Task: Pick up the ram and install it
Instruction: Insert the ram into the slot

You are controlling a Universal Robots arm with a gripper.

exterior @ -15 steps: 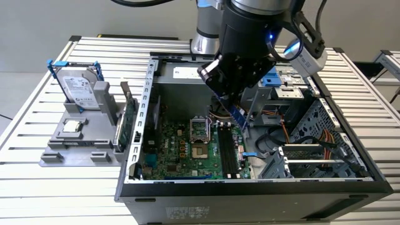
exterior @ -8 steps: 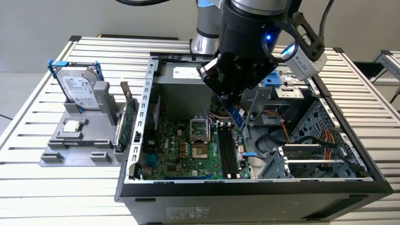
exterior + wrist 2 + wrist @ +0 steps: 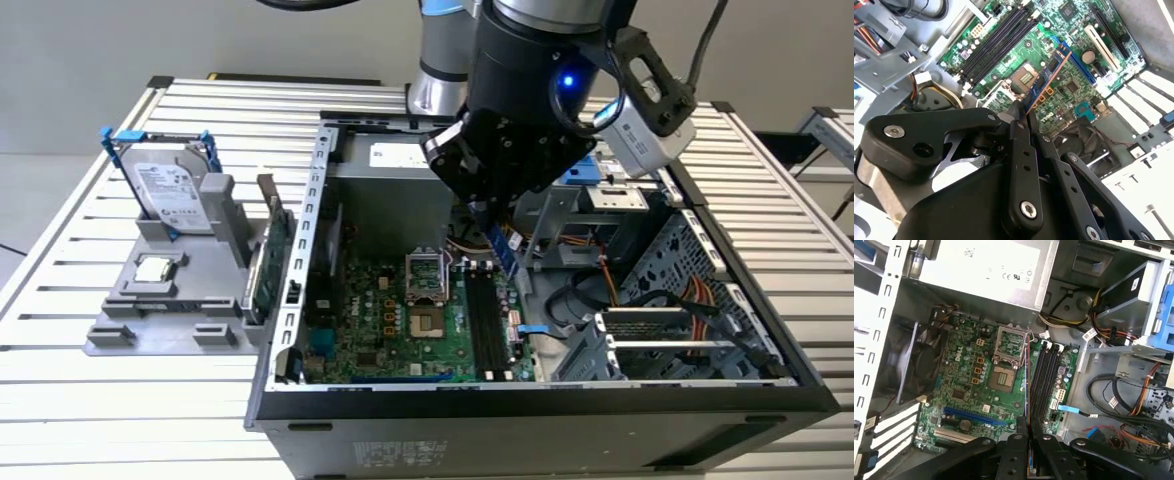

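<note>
The gripper [image 3: 1025, 119] is clamped on the ram [image 3: 1046, 80], which hangs over the motherboard [image 3: 969, 390] inside the open computer case [image 3: 316, 200]. The black memory slots [image 3: 1046, 377] lie just beside the ram, bare, with cables and the drive cage [image 3: 667, 340] close by. The fingers hide the ram's held end.
</note>
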